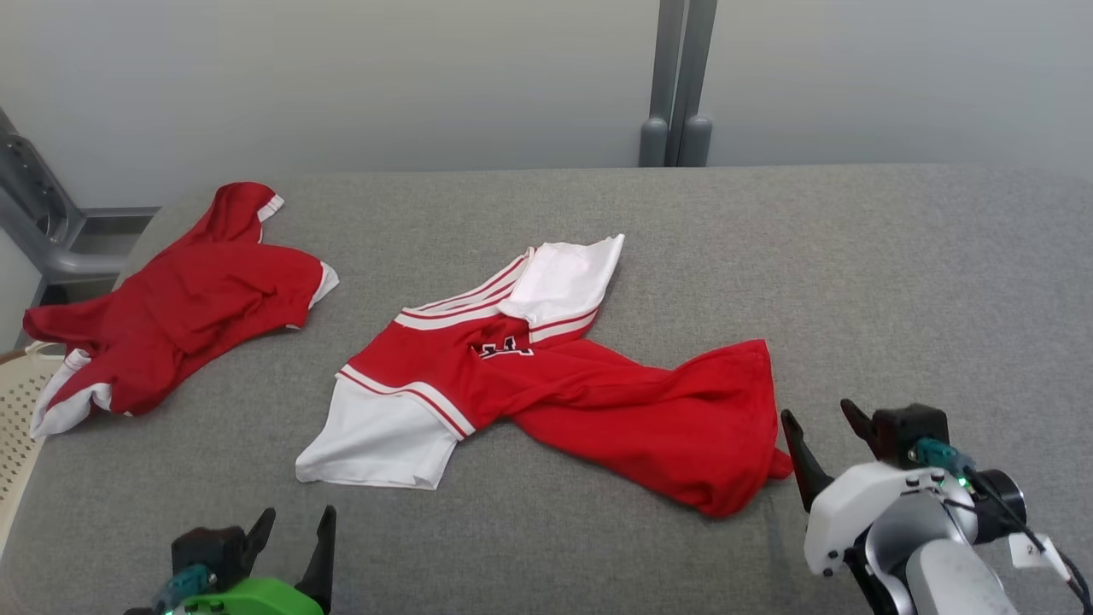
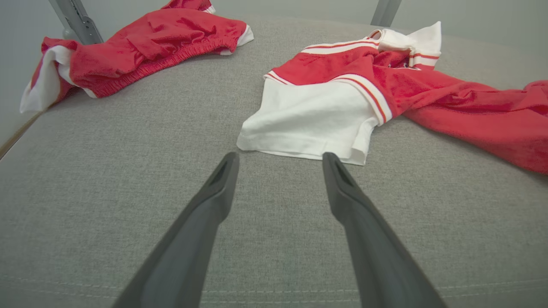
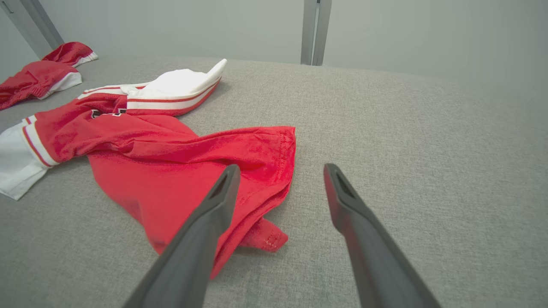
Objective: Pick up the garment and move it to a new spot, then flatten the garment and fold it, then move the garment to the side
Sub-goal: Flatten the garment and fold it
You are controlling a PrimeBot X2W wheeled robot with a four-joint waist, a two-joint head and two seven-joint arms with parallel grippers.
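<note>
The left gripper (image 2: 279,157) hovered low over the grey pad (image 2: 107,179), its two dark fingers spread wide with nothing between them. Their tips pointed at the near edge of a white sleeve (image 2: 308,124), close to it but apart from it. The right gripper (image 3: 281,167) was likewise wide open and empty. In its own view the left finger crossed in front of the red hem (image 3: 274,147); in the head view that finger stood just beside the hem's corner, and contact could not be told.

The shirt (image 1: 555,384) lay crumpled near the middle of the pad, between the two grippers and a little beyond them. Its body was red, twisted and bunched toward the right gripper. Both sleeves were white with red stripes: one spread flat toward the left gripper, the other folded up at the far end. A dark emblem showed partly in the creases at the chest.

A second garment (image 1: 188,307), red with white trim, lay rumpled at the pad's far left corner, well apart from the shirt. Beside that corner stood a cream perforated basket (image 1: 17,418). A grey post (image 1: 679,85) rose behind the pad against a pale wall.
</note>
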